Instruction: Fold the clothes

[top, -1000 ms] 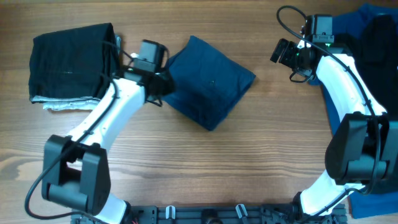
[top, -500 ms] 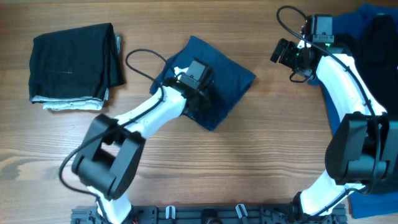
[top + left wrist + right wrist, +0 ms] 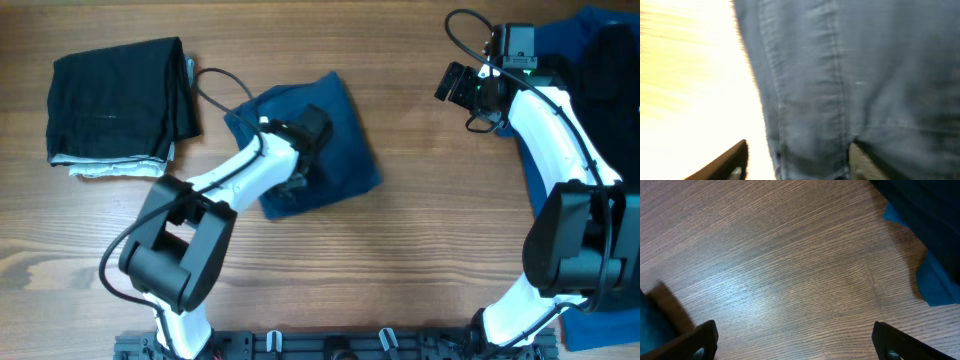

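**Left claw spread over the navy shorts**

The left claw (image 3: 797, 162) points down at mid-surface (image 3: 430, 250), its arm stretched far and bent right, jaws apart with a seam of the folded navy shorts (image 3: 345, 150) between them. The right arm reaches far, and the right claw (image 3: 797, 345) is spread wide over bare wood. An unfolded pile of clothes (image 3: 600, 60) lies far right and a folded black stack (image 3: 115, 95) far left.

On the counter (image 3: 430, 260), the folded shorts (image 3: 340, 150) lie near the centre, under the left tool (image 3: 297, 180). The folded stack (image 3: 115, 100) sits close by at their 10 o'clock. The loose heap (image 3: 610, 60) lies at 2 o'clock by the edge, with the right tool (image 3: 452, 82) between the heap and the shorts.
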Action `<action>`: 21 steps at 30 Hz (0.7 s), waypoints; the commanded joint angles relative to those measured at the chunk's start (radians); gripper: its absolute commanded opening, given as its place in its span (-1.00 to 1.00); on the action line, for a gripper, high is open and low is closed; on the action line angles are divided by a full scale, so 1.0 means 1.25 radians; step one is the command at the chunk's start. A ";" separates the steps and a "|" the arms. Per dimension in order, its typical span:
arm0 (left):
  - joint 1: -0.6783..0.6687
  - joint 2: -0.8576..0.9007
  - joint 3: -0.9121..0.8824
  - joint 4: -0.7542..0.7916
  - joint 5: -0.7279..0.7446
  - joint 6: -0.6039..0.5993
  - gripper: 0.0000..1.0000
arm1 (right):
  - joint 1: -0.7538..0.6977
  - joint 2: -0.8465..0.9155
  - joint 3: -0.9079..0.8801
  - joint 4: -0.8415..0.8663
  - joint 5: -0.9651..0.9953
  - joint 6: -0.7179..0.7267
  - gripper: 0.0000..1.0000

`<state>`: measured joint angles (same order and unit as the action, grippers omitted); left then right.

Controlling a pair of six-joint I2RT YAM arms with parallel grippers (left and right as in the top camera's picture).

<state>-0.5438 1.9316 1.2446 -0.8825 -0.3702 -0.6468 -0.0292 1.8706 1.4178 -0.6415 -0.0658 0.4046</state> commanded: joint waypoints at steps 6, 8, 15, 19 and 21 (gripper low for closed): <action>0.108 -0.009 0.008 -0.034 0.205 0.011 0.68 | 0.003 0.003 0.000 0.002 0.014 0.012 0.99; 0.118 -0.009 0.001 -0.030 0.215 0.009 0.63 | 0.003 0.003 -0.001 0.002 0.014 0.012 0.99; 0.144 -0.009 -0.089 0.052 0.291 0.009 0.58 | 0.003 0.003 0.000 0.002 0.014 0.012 0.99; 0.144 -0.009 -0.127 0.097 0.326 0.002 0.47 | 0.003 0.003 0.000 0.002 0.014 0.012 0.99; 0.144 -0.009 -0.154 0.112 0.326 0.002 0.34 | 0.003 0.003 0.000 0.002 0.014 0.012 0.99</action>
<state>-0.3599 1.8790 1.1294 -0.7498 0.0021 -0.6388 -0.0292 1.8706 1.4178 -0.6418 -0.0658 0.4046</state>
